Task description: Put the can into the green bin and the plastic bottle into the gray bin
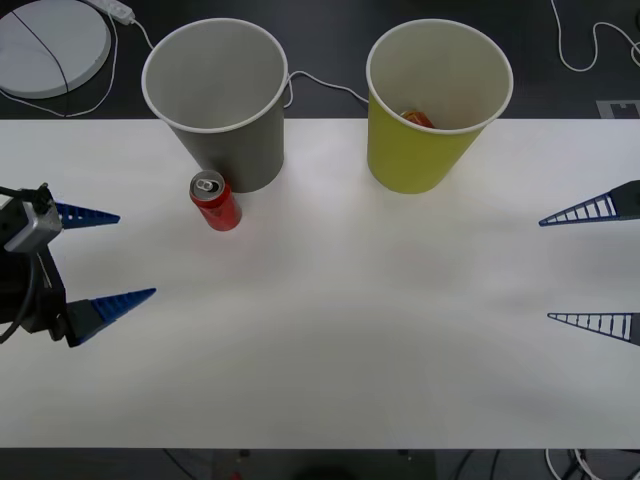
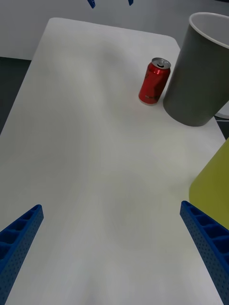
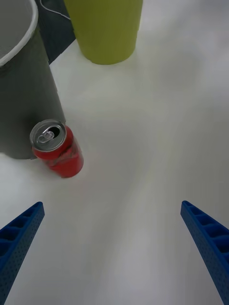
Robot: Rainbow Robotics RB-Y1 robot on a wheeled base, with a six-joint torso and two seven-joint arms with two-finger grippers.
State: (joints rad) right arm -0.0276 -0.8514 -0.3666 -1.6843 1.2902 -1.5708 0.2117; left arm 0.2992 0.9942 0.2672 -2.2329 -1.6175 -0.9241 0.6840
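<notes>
Setting: robot test bench in a lab or research room, not a home. Evidence: plain white table [image 1: 330,340] with rounded corners, bare apart from staged props near its far edge; oversized paper-cup-shaped bins, the gray bin [image 1: 225,110] and the green bin [image 1: 425,120], used as sorting targets; dark floor beyond the far edge with loose white cables [image 1: 320,85] trailing across it; round white disc-shaped device [image 1: 50,45] on the floor past the far left corner; blue ribbed fingers at the table's left and right edges

An orange-red thing [image 1: 418,119] inside the green bin [image 1: 420,160] is mostly hidden.
</notes>
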